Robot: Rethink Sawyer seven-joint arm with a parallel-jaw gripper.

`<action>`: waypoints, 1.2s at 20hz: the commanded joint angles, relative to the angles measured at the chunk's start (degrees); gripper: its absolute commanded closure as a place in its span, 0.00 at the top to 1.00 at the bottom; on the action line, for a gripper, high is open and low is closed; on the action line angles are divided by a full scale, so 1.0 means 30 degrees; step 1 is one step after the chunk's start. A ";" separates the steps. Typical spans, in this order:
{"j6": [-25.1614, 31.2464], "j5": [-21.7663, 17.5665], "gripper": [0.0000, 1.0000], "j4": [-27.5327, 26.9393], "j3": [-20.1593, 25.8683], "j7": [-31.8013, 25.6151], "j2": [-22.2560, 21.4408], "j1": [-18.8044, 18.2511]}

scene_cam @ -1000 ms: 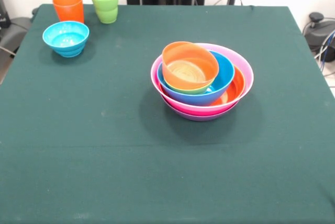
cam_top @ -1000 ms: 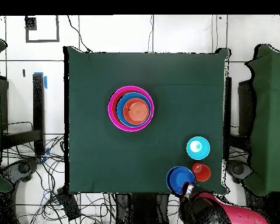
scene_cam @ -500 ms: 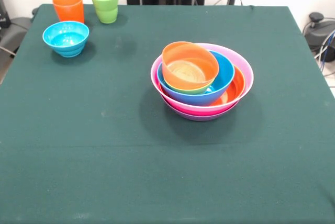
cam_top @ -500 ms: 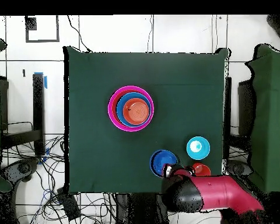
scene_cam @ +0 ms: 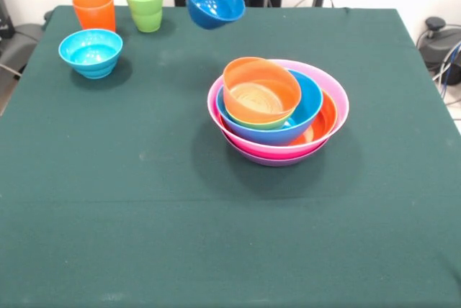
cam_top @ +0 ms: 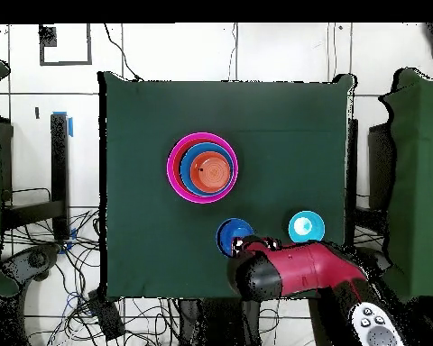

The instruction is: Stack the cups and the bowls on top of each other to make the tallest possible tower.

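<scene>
green cloth bare between tower and light blue bowl.

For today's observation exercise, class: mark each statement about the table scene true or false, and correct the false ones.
1. The dark blue bowl is off the table, tilted. True.
2. The light blue bowl sits inside the tower. False: it stands alone on the cloth.
3. The orange cup and green cup stand side by side. True.
4. A small orange bowl is the tower's top piece. True.
5. The green cup lies on its side. False: it stands upright.
</scene>
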 commanded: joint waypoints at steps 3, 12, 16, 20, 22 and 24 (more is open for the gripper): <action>-0.2112 -0.0646 0.00 -0.1923 -0.3247 0.3792 0.2593 0.2351; -0.0478 0.1815 0.00 0.0651 -0.2751 0.2234 -0.0540 0.1968; -0.1057 0.1864 0.00 0.0928 -0.3011 0.2296 -0.0402 0.2039; -0.1530 0.1703 0.00 0.0763 -0.3511 0.2500 -0.0004 0.2384; -0.1615 0.1711 0.00 0.0731 -0.3587 0.2522 0.0064 0.2456; -0.1607 0.1773 0.00 0.0742 -0.3645 0.2517 0.0022 0.2514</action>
